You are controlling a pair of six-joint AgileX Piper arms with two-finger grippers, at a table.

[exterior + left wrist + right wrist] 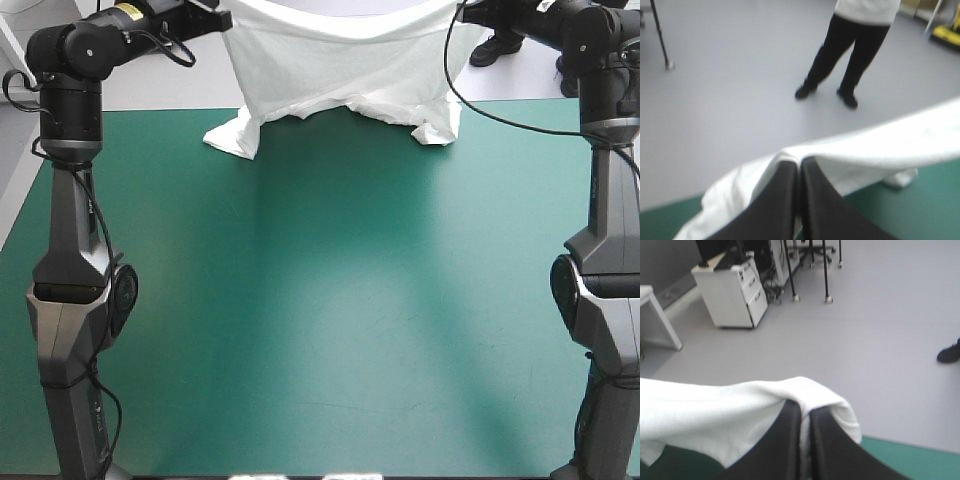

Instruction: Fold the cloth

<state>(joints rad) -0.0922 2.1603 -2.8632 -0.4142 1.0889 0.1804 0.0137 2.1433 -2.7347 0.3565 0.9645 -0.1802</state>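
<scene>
Both arms are holding the T-shirt (pixel 340 60) up above the far edge of the table (pixel 320 330), its lower folds trailing just inside that edge. The left gripper (pixel 799 170) and right gripper (pixel 805 412) are each pinching an upper corner, fingers all but closed on cloth. This is likely the spreading step; next it probably needs drawing toward the table's middle and lowering flat

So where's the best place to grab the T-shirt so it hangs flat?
The two ends of its upper edge, one gripper from each side. The left gripper and right gripper pinch the T-shirt there, so it hangs spread, its lower end on the table.
</scene>
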